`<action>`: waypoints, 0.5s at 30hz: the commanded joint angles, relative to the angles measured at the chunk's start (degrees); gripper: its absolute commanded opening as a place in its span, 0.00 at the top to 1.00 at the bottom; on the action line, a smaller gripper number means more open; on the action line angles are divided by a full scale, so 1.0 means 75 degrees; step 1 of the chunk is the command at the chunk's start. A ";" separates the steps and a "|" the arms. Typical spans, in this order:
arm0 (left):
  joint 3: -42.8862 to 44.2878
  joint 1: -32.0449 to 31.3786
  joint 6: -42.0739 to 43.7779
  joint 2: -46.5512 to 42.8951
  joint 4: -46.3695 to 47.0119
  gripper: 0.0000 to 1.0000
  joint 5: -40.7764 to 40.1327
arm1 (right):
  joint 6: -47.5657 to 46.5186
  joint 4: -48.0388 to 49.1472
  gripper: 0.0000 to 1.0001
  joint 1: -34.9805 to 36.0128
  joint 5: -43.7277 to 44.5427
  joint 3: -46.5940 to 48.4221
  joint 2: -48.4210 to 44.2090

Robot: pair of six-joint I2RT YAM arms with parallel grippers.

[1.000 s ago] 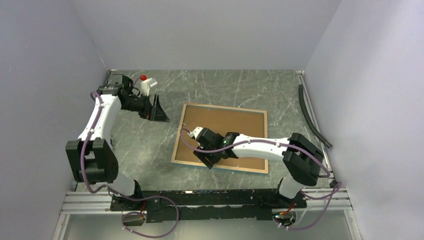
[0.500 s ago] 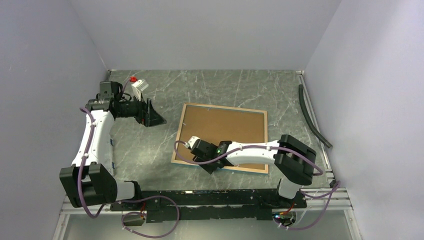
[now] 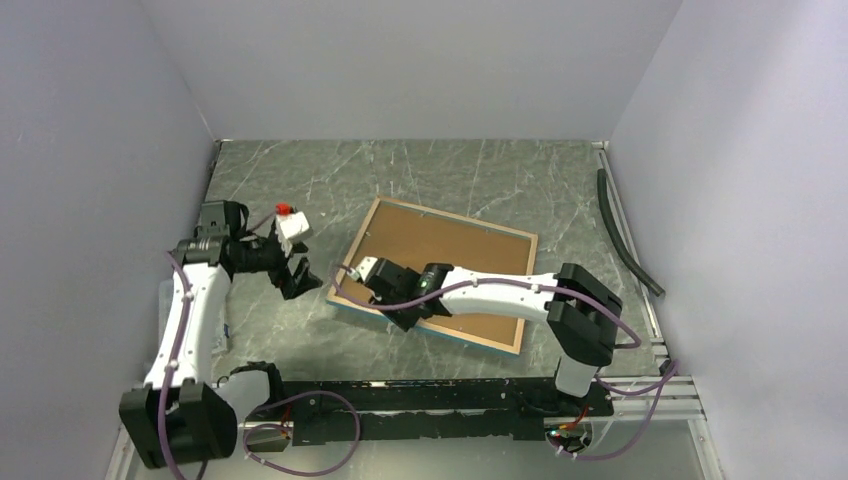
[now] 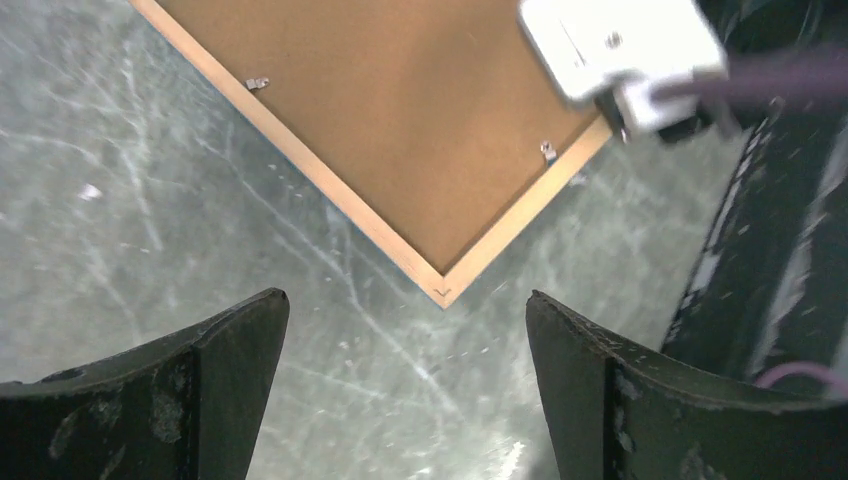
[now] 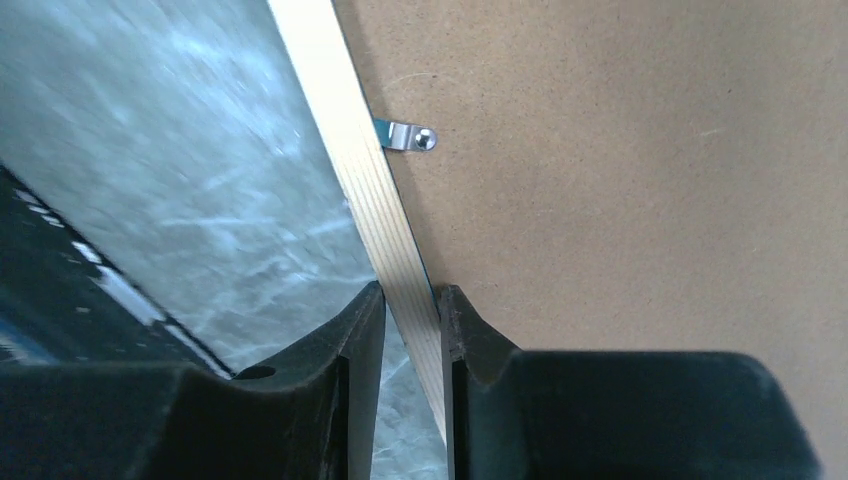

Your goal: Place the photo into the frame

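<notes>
**Frame swung round on the table, right gripper clamped on its rail**

Since a second ago the large rectangular picture frame (image 3: 457,218), with light wood back edges and a thin blue front rim, has turned on the table. It no longer lies nearly square to the arms; its left corner now points towards the left arm. The left arm has also moved a little towards the near edge of the table. Over the same second the right gripper's fingers have drawn together.

The frame lies face down on the green-grey marbled tabletop (image 3: 420,170), about mid-table. A plain brown hardboard backing panel (image 3: 455,250) fills its back. Small silver metal clips (image 5: 405,135) sit where the wood rail meets the panel.

The right gripper (image 3: 403,316) reaches across the frame's near-left edge. In the right wrist view (image 5: 410,295), its black fingers (image 5: 365,315) pinch the pale wood rail. One finger is on the table side and the other is over the hardboard.

The left gripper (image 3: 295,277) hovers just beside the frame's left corner, its jaws spread wide and holding nothing. In the left wrist view (image 4: 403,298) that wood corner shows between the two dark fingertips (image 4: 240,340), apart from both. The right arm's white wrist housing (image 4: 620,45) is at the upper right.

A black hose (image 3: 625,235) lies along the table's right edge, well apart from the frame.
</notes>
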 commanded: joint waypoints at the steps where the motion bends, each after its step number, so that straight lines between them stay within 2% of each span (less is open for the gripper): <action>1: -0.0541 -0.0105 0.3132 -0.1068 -0.0389 0.06 -0.0228 | -0.0041 -0.0259 0.94 -0.0262 -0.0572 0.1235 -0.0609; 7: -0.1681 -0.0710 0.6204 -0.3305 -0.0391 0.05 -0.0334 | 0.0180 -0.0849 0.94 -0.0729 -0.1468 0.2330 -0.0589; 10: -0.1958 -0.0855 0.7378 -0.3507 -0.0087 0.05 -0.0376 | 0.0278 -0.1083 0.95 -0.0909 -0.1934 0.2938 -0.0463; 13: -0.2287 -0.0877 0.7541 -0.3564 0.1042 0.05 -0.0293 | 0.0307 -0.1472 0.96 -0.1026 -0.2310 0.3549 -0.0258; 15: -0.2124 -0.1179 0.7922 -0.3224 0.0849 0.06 -0.0467 | 0.0393 -0.1701 0.96 -0.1173 -0.2689 0.3878 -0.0152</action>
